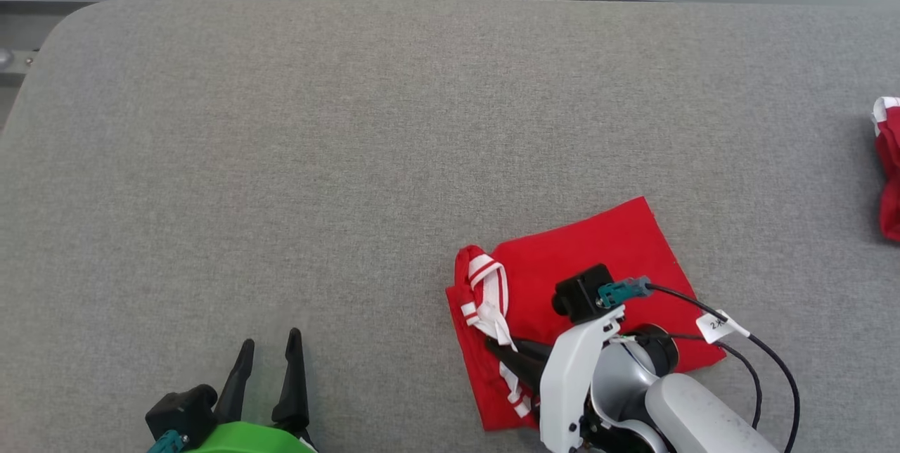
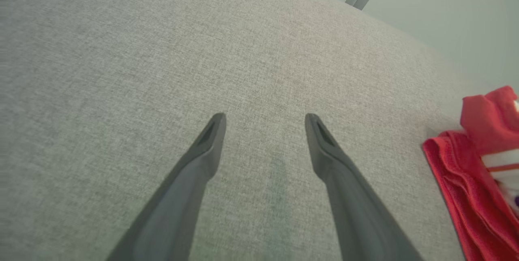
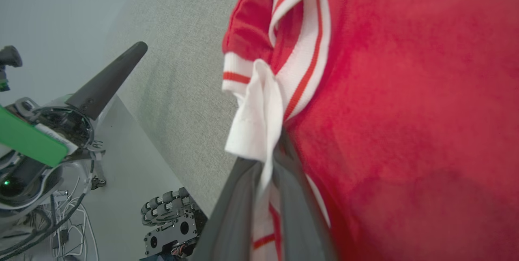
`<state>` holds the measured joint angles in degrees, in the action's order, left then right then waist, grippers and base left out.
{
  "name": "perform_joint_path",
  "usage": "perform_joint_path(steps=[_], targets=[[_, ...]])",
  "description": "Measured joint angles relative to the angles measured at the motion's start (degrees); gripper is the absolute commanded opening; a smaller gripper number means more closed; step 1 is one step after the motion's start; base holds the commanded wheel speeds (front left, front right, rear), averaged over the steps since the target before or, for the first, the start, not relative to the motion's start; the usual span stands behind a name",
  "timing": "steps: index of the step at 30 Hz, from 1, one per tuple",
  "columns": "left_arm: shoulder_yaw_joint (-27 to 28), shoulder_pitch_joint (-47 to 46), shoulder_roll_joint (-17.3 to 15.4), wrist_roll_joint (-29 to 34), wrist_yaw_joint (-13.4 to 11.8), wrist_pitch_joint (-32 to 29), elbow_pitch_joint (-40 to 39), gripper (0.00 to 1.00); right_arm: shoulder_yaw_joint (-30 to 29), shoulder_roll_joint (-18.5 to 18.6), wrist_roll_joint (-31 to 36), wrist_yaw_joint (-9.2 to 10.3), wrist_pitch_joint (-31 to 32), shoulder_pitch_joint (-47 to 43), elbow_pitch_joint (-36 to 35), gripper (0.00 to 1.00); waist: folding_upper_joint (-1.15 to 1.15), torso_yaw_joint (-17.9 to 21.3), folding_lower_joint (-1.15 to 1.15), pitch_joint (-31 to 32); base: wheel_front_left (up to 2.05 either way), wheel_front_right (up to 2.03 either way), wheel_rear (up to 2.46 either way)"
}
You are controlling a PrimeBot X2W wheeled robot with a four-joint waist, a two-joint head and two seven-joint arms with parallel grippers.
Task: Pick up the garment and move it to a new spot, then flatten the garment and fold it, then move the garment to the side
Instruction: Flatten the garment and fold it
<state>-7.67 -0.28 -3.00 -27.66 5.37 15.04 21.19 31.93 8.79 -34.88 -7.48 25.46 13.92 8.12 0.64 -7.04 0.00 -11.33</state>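
Your right gripper is pinched on the white-striped trim of the red garment; left gripper spread wide above the table.

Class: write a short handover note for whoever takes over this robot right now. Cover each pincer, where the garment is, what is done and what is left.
Left pincer: open, holding nothing, over bare grey table at the near left.
Right pincer: shut on the white striped trim at the left edge of the red garment.
Garment: lies on the table at the near right in layers, roughly rectangular, trim bunched up.
Done: fold looks largely made.
Left: move it to the side, perhaps toward the second red cloth at the right edge.
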Motion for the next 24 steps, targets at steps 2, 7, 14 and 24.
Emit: perform_joint_path(steps=[2,7,14,24], targets=[[0.15,0.23,0.01,-0.01,0.0,0.0,0.29,1.0,0.11,-0.37,0.55,0.0,-1.05,0.4,1.13,0.09,0.0,-0.41,0.0,0.04,0.0,0.0,0.0],[0.27,0.94,0.04,-0.01,-0.01,0.0,1.25,1.0,0.86,0.05,0.82,0.0,-2.49,0.85,0.98,1.0,0.0,-0.56,0.0,0.53,0.0,0.0,0.0],[1.77,2.6,0.12,-0.25,-0.35,0.0,1.49,1.0,-4.76,4.79,0.23,-0.01,-6.55,-2.79,-9.79,1.0,0.0,-0.08,0.0,2.47,0.0,0.0,0.0],[3.63,4.43,0.11,1.12,-0.42,0.0,-2.55,1.0,-28.8,8.92,18.03,0.0,-26.74,-12.12,-11.63,1.0,0.0,1.02,0.0,6.06,0.0,0.0,0.0]])
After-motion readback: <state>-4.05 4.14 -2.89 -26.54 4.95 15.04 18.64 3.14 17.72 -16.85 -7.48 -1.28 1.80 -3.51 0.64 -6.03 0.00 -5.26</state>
